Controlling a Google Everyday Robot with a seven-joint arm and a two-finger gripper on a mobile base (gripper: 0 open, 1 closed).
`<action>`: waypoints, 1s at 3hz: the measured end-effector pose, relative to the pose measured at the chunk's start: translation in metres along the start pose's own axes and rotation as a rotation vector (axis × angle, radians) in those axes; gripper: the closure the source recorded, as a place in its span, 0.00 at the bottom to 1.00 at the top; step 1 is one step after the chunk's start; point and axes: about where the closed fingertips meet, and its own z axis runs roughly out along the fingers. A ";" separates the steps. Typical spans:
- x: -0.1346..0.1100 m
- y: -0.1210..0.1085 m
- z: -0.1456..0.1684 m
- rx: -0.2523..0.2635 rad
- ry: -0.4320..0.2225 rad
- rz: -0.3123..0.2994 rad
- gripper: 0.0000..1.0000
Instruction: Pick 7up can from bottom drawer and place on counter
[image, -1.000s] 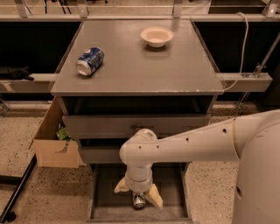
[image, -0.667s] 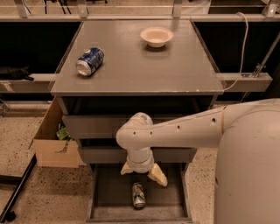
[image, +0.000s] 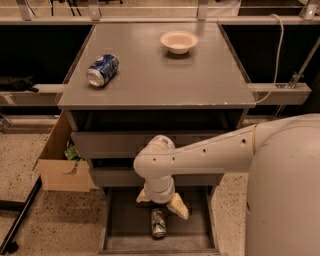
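your gripper (image: 160, 201) hangs just above the 7up can (image: 158, 222), jaws spread apart, holding nothing. the can lies on its side in the open bottom drawer (image: 117, 222).

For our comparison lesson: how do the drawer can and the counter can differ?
The 7up can is silvery-green; the blue can is blue and white. The 7up can lies in the bottom drawer, pointing front to back; the blue can lies slanted on the counter. The open hand hangs just above the 7up can, far from the blue can. Both lie on their sides.
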 end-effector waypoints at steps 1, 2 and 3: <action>0.012 -0.012 0.029 0.039 -0.055 0.082 0.00; 0.012 -0.017 0.093 0.043 -0.166 0.124 0.00; 0.005 -0.016 0.114 0.031 -0.204 0.130 0.00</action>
